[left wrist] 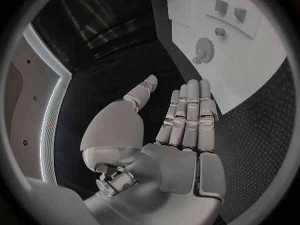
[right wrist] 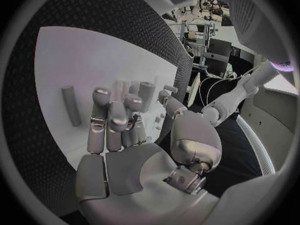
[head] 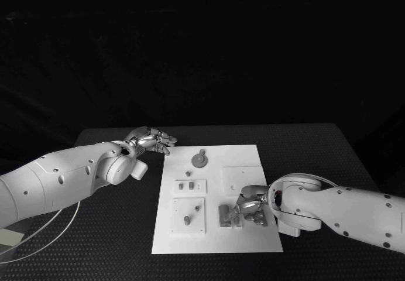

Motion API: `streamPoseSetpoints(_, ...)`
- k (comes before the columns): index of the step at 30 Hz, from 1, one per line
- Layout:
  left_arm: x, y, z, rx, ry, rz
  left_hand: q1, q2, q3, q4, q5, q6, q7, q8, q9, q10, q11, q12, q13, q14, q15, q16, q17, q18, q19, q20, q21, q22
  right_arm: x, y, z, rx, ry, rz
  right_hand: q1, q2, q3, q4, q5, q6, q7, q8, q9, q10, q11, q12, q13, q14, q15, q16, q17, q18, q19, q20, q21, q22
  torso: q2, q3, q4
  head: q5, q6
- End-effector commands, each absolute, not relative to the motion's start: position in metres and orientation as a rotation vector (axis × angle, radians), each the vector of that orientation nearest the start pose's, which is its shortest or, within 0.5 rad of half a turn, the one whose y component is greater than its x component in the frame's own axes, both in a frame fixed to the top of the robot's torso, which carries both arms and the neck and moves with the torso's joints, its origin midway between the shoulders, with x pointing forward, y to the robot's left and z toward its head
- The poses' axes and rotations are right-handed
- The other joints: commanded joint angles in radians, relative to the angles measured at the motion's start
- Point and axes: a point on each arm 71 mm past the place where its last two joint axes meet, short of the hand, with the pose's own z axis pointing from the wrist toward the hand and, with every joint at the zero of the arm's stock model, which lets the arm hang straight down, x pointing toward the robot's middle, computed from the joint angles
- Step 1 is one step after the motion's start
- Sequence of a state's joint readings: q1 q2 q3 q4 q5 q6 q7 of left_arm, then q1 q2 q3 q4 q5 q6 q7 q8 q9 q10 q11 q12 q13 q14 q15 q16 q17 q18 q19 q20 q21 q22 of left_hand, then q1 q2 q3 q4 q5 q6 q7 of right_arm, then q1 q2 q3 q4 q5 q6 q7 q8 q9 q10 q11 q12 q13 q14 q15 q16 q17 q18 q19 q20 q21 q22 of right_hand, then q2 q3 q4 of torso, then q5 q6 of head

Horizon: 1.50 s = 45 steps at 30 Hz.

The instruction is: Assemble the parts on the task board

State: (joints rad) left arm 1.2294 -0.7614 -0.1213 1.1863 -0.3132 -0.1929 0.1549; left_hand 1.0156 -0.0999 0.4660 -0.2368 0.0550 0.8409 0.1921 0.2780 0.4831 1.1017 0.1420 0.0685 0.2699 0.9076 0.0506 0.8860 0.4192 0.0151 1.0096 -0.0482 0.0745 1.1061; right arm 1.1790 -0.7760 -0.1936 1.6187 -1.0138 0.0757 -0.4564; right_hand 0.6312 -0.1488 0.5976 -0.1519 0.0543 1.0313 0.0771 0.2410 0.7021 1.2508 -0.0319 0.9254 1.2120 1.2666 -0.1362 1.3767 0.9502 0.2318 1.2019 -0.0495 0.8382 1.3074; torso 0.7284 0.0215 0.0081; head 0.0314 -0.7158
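Parts (head: 199, 159) on task board (head: 244, 153)

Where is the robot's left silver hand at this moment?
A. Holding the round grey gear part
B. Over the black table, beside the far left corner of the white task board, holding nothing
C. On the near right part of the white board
B: in the head view the left silver hand is over the black table, off the white task board, with its fingers apart and holding nothing.
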Motion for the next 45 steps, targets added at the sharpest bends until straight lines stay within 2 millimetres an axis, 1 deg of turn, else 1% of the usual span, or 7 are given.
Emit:
streamPoseSetpoints(1,0.536,0.266,-0.221,-0.924,1.719,-1.135,-0.011,-0.003,0.001,0.006,0.001,-0.006,-0.002,0.004,-0.001,-0.003,0.002,0.001,0.001,-0.005,0.002,-0.004,0.002,0.009,0.0,0.002,-0.004,-0.002,0.416,-0.154,-0.276,0.023,2.468,0.622,0.008,-0.006,0.001,-0.006,-0.004,0.007,-0.002,0.007,0.002,0.004,-0.005,0.0,0.002,0.007,-0.006,0.0,0.001,0.03,0.006,-0.001,0.005,0.019,0.0,-0.0003,-0.0009,-0.001,0.002)
streamPoseSetpoints(9,0.536,0.266,-0.221,-0.925,1.72,-1.135,-0.011,-0.003,0.001,0.006,0.001,-0.005,-0.002,0.004,-0.001,-0.003,0.002,0.001,0.001,-0.005,0.002,-0.004,0.002,0.009,0.0,0.002,-0.004,-0.001,0.413,-0.15,-0.276,-0.023,2.477,0.62,0.033,-0.006,0.004,-0.024,-0.004,0.01,-0.003,0.008,0.006,0.009,-0.006,0.001,0.002,0.011,-0.007,0.001,0.001,0.03,0.01,-0.003,0.007,0.019,0.001,-0.0004,-0.0003,-0.001,0.001)
streamPoseSetpoints(15,0.536,0.266,-0.221,-0.926,1.722,-1.134,-0.01,-0.003,0.001,0.007,0.001,-0.005,-0.002,0.004,-0.001,-0.003,0.002,0.001,0.001,-0.005,0.002,-0.004,0.002,0.009,0.0,0.002,-0.004,-0.001,0.415,-0.148,-0.275,-0.067,2.442,0.584,0.063,0.017,-0.004,-0.06,-0.004,0.014,-0.004,0.01,0.01,0.013,-0.007,0.001,0.003,0.014,-0.008,0.002,0.002,0.03,0.012,-0.003,0.01,0.019,0.0,-0.0011,0.0,-0.002,0.001)
streamPoseSetpoints(22,0.536,0.266,-0.221,-0.926,1.725,-1.134,-0.01,-0.002,0.002,0.007,0.001,-0.005,-0.002,0.005,-0.001,-0.003,0.002,0.001,0.001,-0.005,0.002,-0.004,0.002,0.01,0.0,0.001,-0.004,-0.001,0.419,-0.145,-0.273,-0.117,2.389,0.524,0.148,0.07,0.001,-0.124,-0.004,0.024,-0.006,0.014,0.015,0.024,-0.009,0.003,0.004,0.022,-0.01,0.004,0.003,0.03,0.02,-0.004,0.015,0.019,0.0,-0.0013,0.0003,-0.003,0.0)
streamPoseSetpoints(26,0.536,0.266,-0.221,-0.926,1.727,-1.135,-0.01,-0.002,0.002,0.007,0.001,-0.005,-0.003,0.005,-0.001,-0.003,0.002,0.001,0.001,-0.005,0.002,-0.004,0.002,0.01,0.0,0.001,-0.004,-0.001,0.42,-0.143,-0.274,-0.127,2.384,0.513,0.166,0.087,-0.007,-0.134,-0.004,0.029,-0.008,0.015,0.017,0.029,-0.01,0.003,0.004,0.028,-0.01,0.007,0.011,0.03,0.023,-0.002,0.016,0.019,0.0,-0.0011,0.0007,-0.003,-0.002)
streamPoseSetpoints(38,0.535,0.266,-0.222,-0.927,1.733,-1.135,-0.01,-0.002,0.002,0.008,0.0,-0.005,-0.003,0.005,-0.001,-0.003,0.002,0.001,0.001,-0.005,0.002,-0.004,0.003,0.01,0.0,0.002,-0.004,-0.001,0.421,-0.142,-0.276,-0.14,2.379,0.498,0.174,0.093,-0.018,-0.133,-0.005,0.035,-0.009,0.017,0.018,0.033,-0.011,0.004,0.005,0.034,-0.011,0.011,0.021,0.03,0.024,0.0,0.017,0.019,0.0,-0.0007,0.0004,-0.004,-0.004)
streamPoseSetpoints(45,0.535,0.266,-0.222,-0.927,1.734,-1.137,-0.011,-0.002,0.001,0.008,0.0,-0.005,-0.003,0.005,-0.001,-0.003,0.002,0.001,0.002,-0.005,0.002,-0.004,0.003,0.009,0.0,0.002,-0.004,-0.001,0.42,-0.142,-0.275,-0.156,2.366,0.494,0.171,0.081,-0.027,-0.131,-0.004,0.037,-0.01,0.016,0.018,0.035,-0.012,0.004,0.005,0.035,-0.011,0.012,0.024,0.03,0.024,0.001,0.017,0.018,0.0,-0.0006,-0.0001,-0.003,-0.004)
